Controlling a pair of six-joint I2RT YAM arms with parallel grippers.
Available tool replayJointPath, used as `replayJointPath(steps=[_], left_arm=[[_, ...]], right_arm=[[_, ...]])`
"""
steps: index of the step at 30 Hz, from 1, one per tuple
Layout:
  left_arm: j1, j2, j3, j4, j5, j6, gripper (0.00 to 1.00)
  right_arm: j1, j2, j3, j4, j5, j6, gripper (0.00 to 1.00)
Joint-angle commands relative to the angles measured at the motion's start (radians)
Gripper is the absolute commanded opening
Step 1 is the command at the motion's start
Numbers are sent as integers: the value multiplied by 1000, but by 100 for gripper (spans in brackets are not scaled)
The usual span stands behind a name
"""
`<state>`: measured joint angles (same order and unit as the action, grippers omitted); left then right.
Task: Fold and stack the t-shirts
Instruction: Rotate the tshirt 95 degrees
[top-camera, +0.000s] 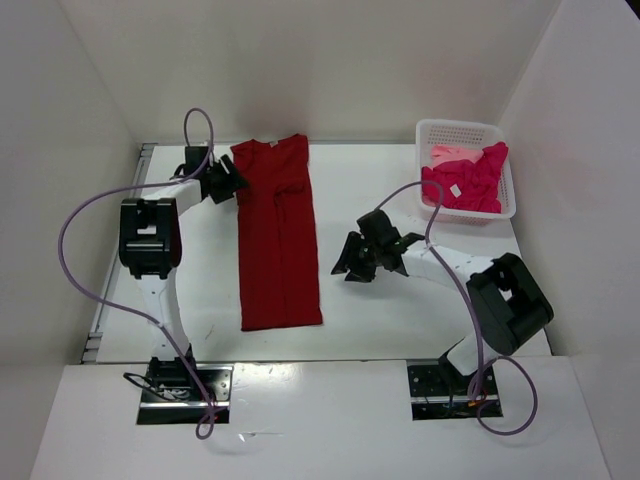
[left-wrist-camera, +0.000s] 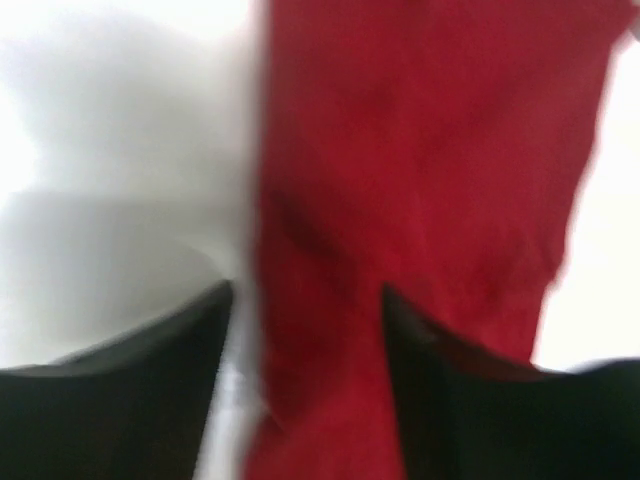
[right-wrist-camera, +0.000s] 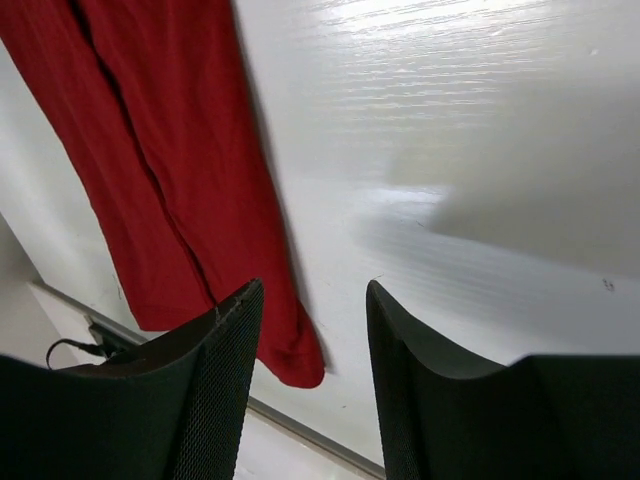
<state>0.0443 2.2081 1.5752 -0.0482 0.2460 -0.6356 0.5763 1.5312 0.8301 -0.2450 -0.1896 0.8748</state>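
A dark red t-shirt (top-camera: 278, 240) lies on the table folded lengthwise into a long strip, collar at the far end. My left gripper (top-camera: 235, 186) is at the shirt's far left edge. In the blurred left wrist view its jaws (left-wrist-camera: 305, 300) stand open, with the red cloth (left-wrist-camera: 420, 170) below and between them. My right gripper (top-camera: 346, 262) is open and empty just right of the shirt's middle. The right wrist view shows it (right-wrist-camera: 312, 290) above bare table, with the shirt (right-wrist-camera: 150, 150) to its left. Magenta-pink (top-camera: 470, 185) and pale pink (top-camera: 447, 155) shirts lie crumpled in the basket.
A white perforated basket (top-camera: 460, 129) stands at the far right of the table. White walls enclose the table on the left, back and right. The table's metal edge rail (right-wrist-camera: 300, 432) shows in the right wrist view.
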Motion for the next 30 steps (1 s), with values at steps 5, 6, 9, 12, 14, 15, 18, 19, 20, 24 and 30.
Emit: replayJointPath(steps=[5, 6, 9, 12, 14, 15, 18, 19, 20, 24, 30], left_arm=[[-44, -336, -287, 21, 10, -13, 100], [-44, -380, -350, 21, 25, -33, 100], [-44, -533, -556, -16, 60, -67, 87], [-44, -764, -735, -94, 47, -76, 48], [-44, -871, -800, -175, 33, -76, 32], [-44, -962, -845, -234, 23, -91, 30], [-44, -1128, -915, -372, 33, -127, 35], [-70, -1172, -936, -394, 58, -155, 41], [-92, -1188, -954, -411, 71, -187, 44], [-145, -1235, -1054, -450, 74, -292, 48], [-259, -1336, -1136, -475, -49, -424, 49]], right_arm=[[84, 21, 2, 59, -86, -33, 57], [105, 21, -8, 71, -96, -31, 57], [147, 21, -46, 82, -110, -17, 57], [190, -9, -88, 92, -110, 11, 57], [203, -23, -103, 92, -97, 33, 57], [213, -23, -117, 99, -97, 43, 57], [244, -23, -141, 131, -97, 69, 57], [263, -23, -144, 145, -97, 80, 57], [272, -23, -144, 150, -97, 84, 57], [281, -23, -138, 154, -97, 97, 57], [281, 9, -139, 191, -110, 104, 53]])
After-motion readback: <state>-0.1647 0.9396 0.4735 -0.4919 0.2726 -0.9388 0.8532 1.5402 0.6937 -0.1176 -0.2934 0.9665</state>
